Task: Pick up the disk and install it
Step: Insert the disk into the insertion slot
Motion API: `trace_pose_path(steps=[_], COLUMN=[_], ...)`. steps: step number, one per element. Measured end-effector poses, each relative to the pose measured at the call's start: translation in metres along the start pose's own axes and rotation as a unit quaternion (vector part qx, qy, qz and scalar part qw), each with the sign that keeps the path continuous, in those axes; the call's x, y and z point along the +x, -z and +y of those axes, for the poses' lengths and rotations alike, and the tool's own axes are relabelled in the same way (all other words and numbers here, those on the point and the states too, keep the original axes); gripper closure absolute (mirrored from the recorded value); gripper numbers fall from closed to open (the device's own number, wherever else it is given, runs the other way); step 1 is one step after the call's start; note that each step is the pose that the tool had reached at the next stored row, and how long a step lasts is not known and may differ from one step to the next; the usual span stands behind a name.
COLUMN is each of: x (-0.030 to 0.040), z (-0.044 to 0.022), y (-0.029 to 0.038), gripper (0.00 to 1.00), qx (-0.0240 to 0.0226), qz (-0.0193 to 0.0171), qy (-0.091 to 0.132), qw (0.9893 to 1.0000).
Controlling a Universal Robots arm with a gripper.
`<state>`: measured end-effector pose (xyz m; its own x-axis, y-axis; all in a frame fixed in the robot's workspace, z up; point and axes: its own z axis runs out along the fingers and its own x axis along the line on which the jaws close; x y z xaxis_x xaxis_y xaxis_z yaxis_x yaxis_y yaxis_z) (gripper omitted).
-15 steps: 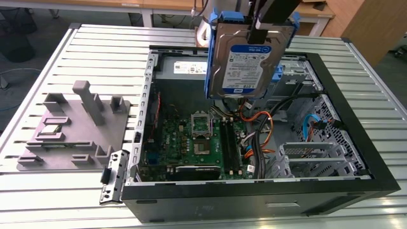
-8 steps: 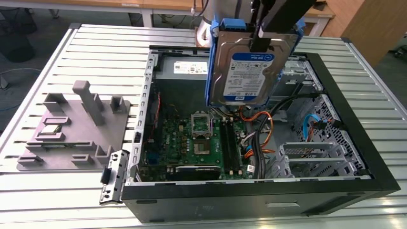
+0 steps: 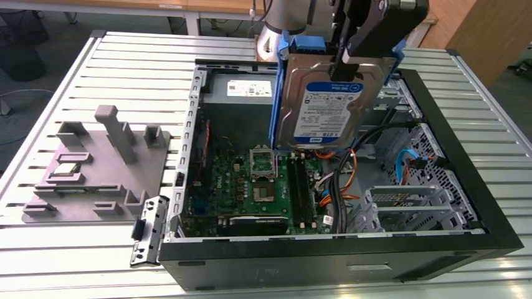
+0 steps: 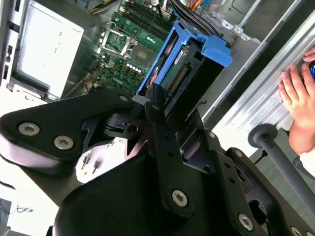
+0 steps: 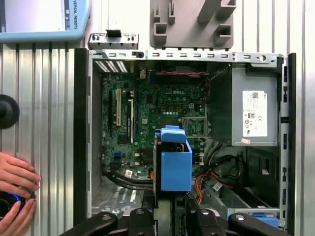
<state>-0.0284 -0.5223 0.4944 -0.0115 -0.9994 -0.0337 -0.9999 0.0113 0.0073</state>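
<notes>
The disk (image 3: 320,106) is a silver hard drive with a blue-and-white label and blue side rails. It hangs upright above the middle of the open computer case (image 3: 465,162), over the motherboard (image 3: 258,187). My gripper (image 3: 349,68) is shut on its upper end, black fingers clamped on both faces. In the second wrist view the disk (image 4: 184,73) points away from the gripper (image 4: 157,105), connector edge showing inside the blue frame. In the first wrist view the disk (image 5: 174,164) sits end-on above the board, just beyond the gripper (image 5: 170,216).
A grey power-supply box (image 3: 241,87) fills the case's far corner, and orange and blue cables (image 3: 357,165) run beside the board. A grey fixture plate (image 3: 99,162) lies at the exterior view's left of the case. A person's hand (image 5: 15,177) rests on the slatted table (image 3: 133,62).
</notes>
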Motion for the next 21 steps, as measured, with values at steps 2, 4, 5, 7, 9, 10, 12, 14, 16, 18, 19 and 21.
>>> trace_pose_path(steps=[2, 4, 5, 7, 9, 10, 12, 14, 16, 18, 19, 21], x=[0.0051, 0.0100, 0.0127, 0.0177, 0.0226, 0.0244, 0.0270, 0.0282, 0.0288, 0.0293, 0.0295, 0.0301], z=[-0.0003, -0.0007, -0.0009, -0.0012, -0.0016, -0.0019, -0.0026, -0.0047, -0.0086, -0.0132, -0.0157, -0.0207], y=[-0.0003, -0.0006, -0.0007, -0.0009, -0.0012, -0.0013, -0.0015, -0.0018, -0.0020, -0.0022, -0.0023, -0.0024], gripper=[0.65, 0.65, 0.65, 0.65, 0.65, 0.65, 0.65, 0.65, 0.65, 0.65, 0.65, 0.65], qx=[0.0000, 0.0000, 0.0000, -0.0001, -0.0001, -0.0002, -0.0006, -0.0008, -0.0011, -0.0015, -0.0016, -0.0020], qz=[0.0000, -0.0001, 0.0000, 0.0001, 0.0000, 0.0000, 0.0001, 0.0000, 0.0000, 0.0001, 0.0000, 0.0001], qy=[0.000, 0.000, 0.000, -0.001, -0.001, -0.001, -0.002, -0.002, -0.003, -0.003, -0.003, -0.003], qw=[1.0000, 1.0000, 1.0000, 1.0000, 1.0000, 1.0000, 1.0000, 1.0000, 1.0000, 1.0000, 1.0000, 1.0000])
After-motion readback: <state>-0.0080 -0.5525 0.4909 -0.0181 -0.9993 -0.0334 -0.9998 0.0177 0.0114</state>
